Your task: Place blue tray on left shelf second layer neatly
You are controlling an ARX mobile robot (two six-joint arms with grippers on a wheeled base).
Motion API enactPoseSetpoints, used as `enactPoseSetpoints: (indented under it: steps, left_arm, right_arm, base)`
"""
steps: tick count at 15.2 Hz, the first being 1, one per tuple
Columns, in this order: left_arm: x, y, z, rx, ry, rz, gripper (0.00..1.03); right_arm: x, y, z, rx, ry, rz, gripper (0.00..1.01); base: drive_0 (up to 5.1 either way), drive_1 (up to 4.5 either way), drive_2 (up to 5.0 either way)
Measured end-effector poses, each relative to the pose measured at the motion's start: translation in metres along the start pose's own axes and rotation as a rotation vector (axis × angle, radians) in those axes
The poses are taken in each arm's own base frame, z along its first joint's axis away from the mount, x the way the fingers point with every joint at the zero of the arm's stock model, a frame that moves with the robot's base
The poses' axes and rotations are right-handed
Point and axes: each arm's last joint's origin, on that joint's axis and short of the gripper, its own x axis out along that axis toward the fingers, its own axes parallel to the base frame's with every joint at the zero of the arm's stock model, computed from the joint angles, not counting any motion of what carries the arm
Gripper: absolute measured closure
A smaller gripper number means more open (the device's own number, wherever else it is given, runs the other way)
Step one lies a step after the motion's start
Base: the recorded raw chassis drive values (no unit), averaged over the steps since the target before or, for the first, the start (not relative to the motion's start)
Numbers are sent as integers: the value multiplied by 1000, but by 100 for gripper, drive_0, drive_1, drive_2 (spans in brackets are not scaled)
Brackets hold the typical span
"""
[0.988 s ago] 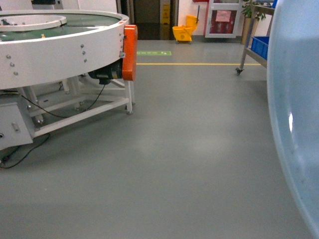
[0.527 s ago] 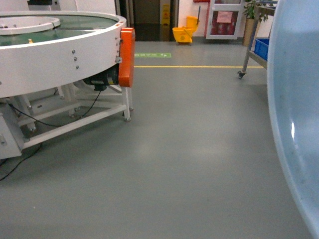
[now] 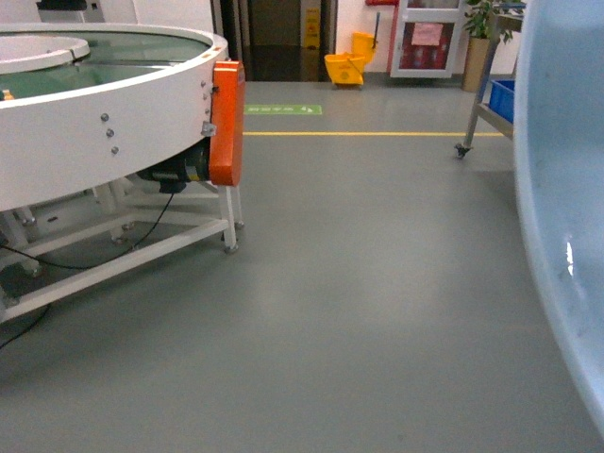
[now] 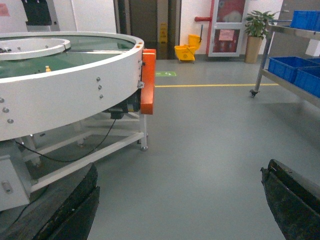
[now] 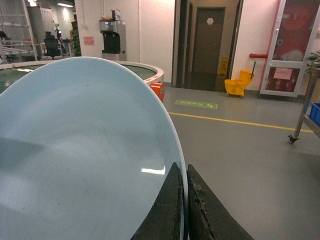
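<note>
upright, blue tray (image 5: 85, 160) rim pinched, right gripper (image 5: 183, 210)

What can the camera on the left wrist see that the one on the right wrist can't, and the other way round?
Only the left wrist view shows the open left hand with nothing in it and the conveyor's white legs.

Only the right wrist view shows the blue tray up close, its rim pinched by the right hand, plus a water dispenser by the wall.

Both show the round conveyor table, the grey floor with its yellow line, the yellow mop bucket and the dark doorway.
</note>
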Motion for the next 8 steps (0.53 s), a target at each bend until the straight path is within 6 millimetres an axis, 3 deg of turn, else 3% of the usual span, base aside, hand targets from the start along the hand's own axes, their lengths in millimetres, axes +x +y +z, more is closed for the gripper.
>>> enactPoseSetpoints:
  steps: [8]
  left_arm:
    - [0, 0, 0, 0, -3, 0, 5]
  right_arm:
    - [0, 0, -1, 3, 9, 0, 99]
  base:
    - [5, 397, -388]
